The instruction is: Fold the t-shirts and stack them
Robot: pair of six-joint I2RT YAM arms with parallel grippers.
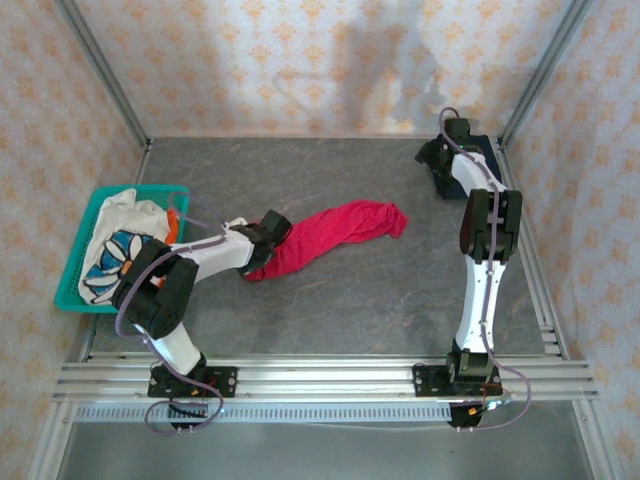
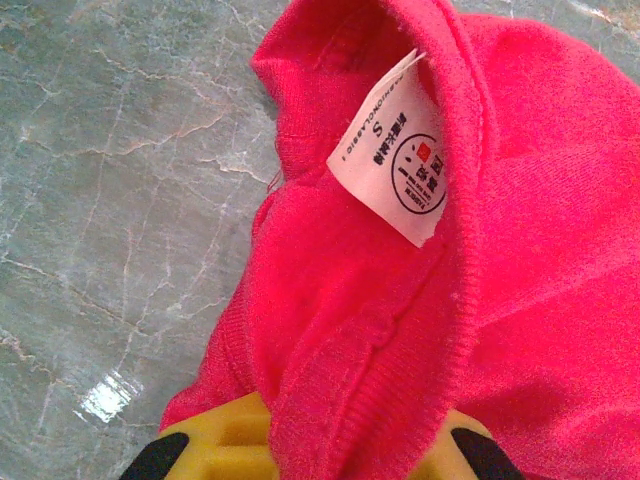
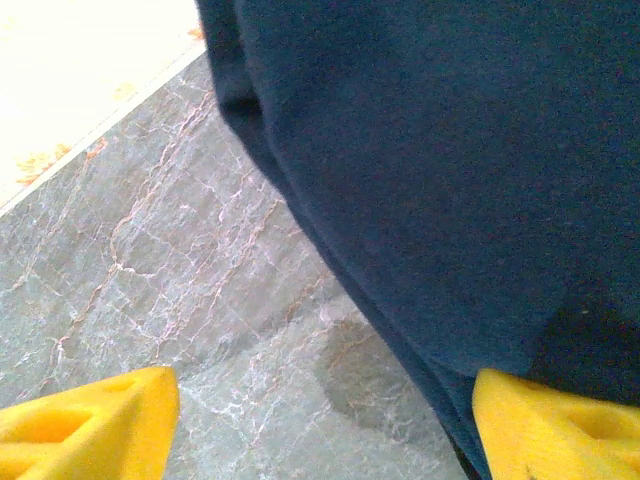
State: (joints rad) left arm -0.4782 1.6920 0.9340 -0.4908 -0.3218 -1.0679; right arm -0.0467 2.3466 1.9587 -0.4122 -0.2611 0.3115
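Nearest, the left hand (image 1: 268, 232) pinches the red shirt (image 1: 340, 232), which lies stretched out to its right on the tabletop (image 1: 350, 300); the right hand (image 1: 436, 160) hangs over the navy shirt (image 1: 487, 150). Left wrist: fingers (image 2: 215, 450) pressed together on the collar (image 2: 460, 200). Right wrist: fingers spread, navy shirt just ahead.

Table (image 1: 400, 300) open nearside; red shirt (image 1: 340, 232) crosses the middle, teal basket (image 1: 82, 245) flanks left.

The bright red cloth t-shirt (image 2: 520, 300) runs out of frame ahead and right of the left gripper (image 2: 320, 450), its folds hiding the gap between the yellow fingers (image 2: 215, 445), which the bottom edge crops. The fine print on its white sewn-in label (image 2: 400, 170) is too small to read. Ahead of the right gripper (image 3: 320, 420), the dark navy folded cloth t-shirt (image 3: 450, 170) is blurred and cropped.
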